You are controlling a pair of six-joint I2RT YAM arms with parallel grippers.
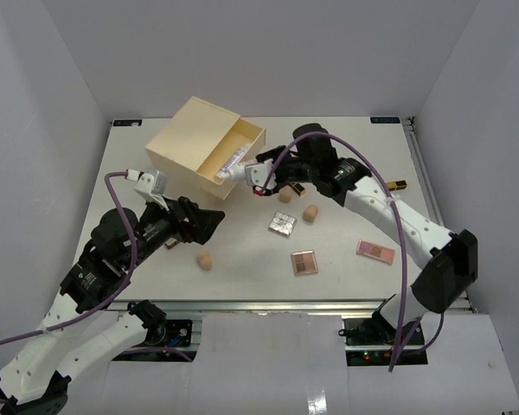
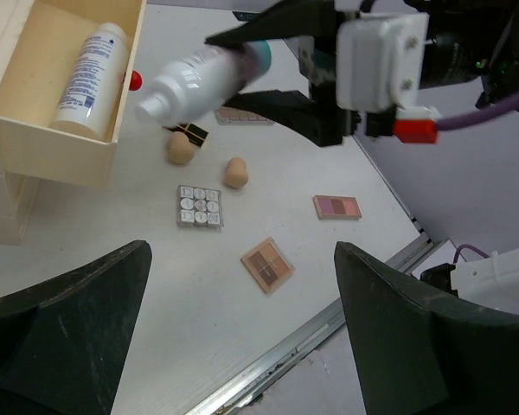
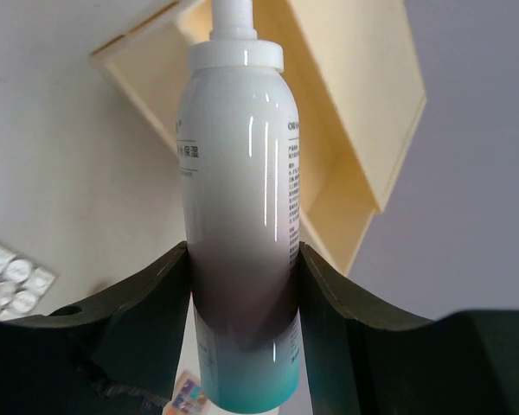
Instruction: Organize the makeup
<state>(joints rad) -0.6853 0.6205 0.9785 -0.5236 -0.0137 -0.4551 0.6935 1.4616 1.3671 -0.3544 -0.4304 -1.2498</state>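
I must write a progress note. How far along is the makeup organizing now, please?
Done: one white bottle lies in the open drawer. In hand: the right gripper holds a teal-ended bottle near the drawer; the left gripper is open and empty. Left on the table: at least the silver palette, brown palette, pink palette, three sponges and a lipstick.
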